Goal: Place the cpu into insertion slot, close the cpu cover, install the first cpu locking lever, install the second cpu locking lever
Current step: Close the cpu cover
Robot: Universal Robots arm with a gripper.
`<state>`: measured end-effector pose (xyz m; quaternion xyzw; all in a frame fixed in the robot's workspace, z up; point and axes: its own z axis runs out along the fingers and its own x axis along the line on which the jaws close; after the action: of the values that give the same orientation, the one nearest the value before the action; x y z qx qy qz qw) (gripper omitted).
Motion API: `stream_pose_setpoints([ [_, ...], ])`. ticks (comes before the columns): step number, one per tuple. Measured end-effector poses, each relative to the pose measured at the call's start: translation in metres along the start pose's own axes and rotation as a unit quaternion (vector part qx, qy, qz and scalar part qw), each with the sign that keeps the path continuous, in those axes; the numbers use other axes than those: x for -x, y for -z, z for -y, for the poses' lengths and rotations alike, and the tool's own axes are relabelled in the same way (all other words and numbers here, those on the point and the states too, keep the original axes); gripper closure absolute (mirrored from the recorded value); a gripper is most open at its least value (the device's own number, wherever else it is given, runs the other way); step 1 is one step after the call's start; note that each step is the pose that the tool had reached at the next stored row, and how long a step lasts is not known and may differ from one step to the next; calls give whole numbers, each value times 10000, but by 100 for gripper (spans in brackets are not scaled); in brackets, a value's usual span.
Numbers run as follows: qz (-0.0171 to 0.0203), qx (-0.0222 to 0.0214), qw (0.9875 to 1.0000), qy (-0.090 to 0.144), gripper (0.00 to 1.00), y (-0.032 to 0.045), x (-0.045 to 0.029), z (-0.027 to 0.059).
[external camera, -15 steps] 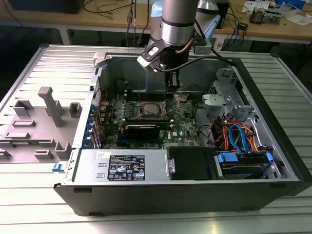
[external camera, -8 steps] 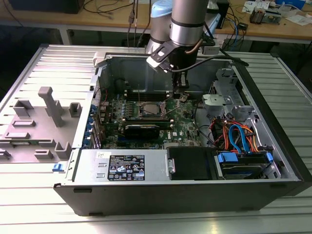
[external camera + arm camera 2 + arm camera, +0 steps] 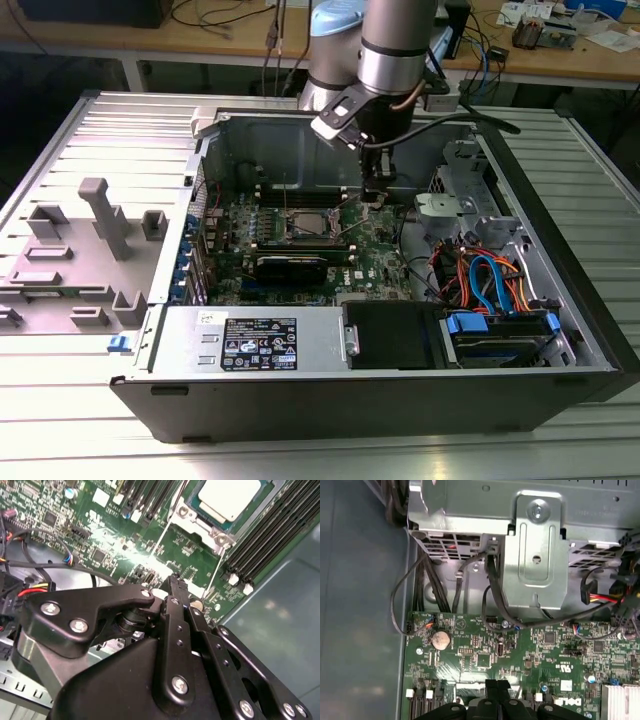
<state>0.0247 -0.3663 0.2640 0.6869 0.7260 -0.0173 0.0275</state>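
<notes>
Your pincer (image 3: 173, 582) is clenched and empty at three o'clock of the insertion slot (image 3: 288, 227) in the exterior view. Push the nearby locking lever (image 3: 216, 567) slowly and squarely.

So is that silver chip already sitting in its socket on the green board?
Yes, in the second wrist view the cpu lies flat inside the insertion slot, with the silvery metal rim around it.
</notes>
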Motion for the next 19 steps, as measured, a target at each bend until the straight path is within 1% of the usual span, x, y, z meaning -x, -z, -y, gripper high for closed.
stream_pose_setpoints([
  [2,0,-3,10000,1,89,-4,-4,-39],
  [3,0,-6,10000,1,89,-10,-10,-73],
  [6,0,-9,10000,4,89,-31,-22,-124],
  [10,-1,-18,10000,5,89,-50,-27,-156],
  [15,-3,-56,10000,7,89,-120,-32,-164],
  [19,-4,-76,10000,8,89,-146,-30,-224],
])
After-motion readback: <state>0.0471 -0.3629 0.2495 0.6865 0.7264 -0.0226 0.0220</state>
